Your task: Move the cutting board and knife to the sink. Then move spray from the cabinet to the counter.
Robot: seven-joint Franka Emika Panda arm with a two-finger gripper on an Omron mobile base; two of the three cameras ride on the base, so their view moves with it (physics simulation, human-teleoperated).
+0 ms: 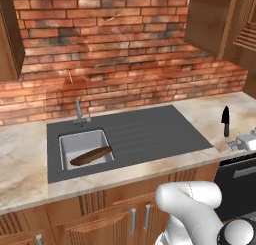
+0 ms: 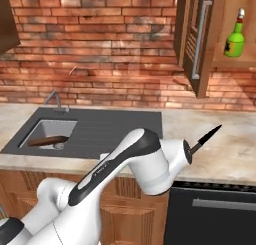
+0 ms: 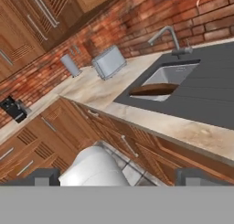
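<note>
The dark brown cutting board [image 1: 91, 155] lies tilted inside the pale basin of the sink [image 1: 145, 134], also seen in the right base view as the cutting board [image 2: 47, 140] and the sink [image 2: 115, 129]. A black knife [image 1: 226, 120] lies on the counter [image 1: 20, 154] at the right; the knife [image 2: 207, 138] pokes out from behind my arm. My gripper [image 1: 233, 144] is right beside its handle; whether they touch is unclear. My fingertips [image 3: 45, 176] are wide apart with nothing between, so it is open. The green spray [image 2: 235, 39] stands in the open cabinet [image 2: 197, 44].
A grey tap [image 1: 79, 111] rises behind the basin. A toaster [image 3: 109, 61] sits on the counter beyond the sink. A dark appliance front [image 2: 215, 214] is set under the counter below the knife. The open cabinet door hangs over the counter's right part.
</note>
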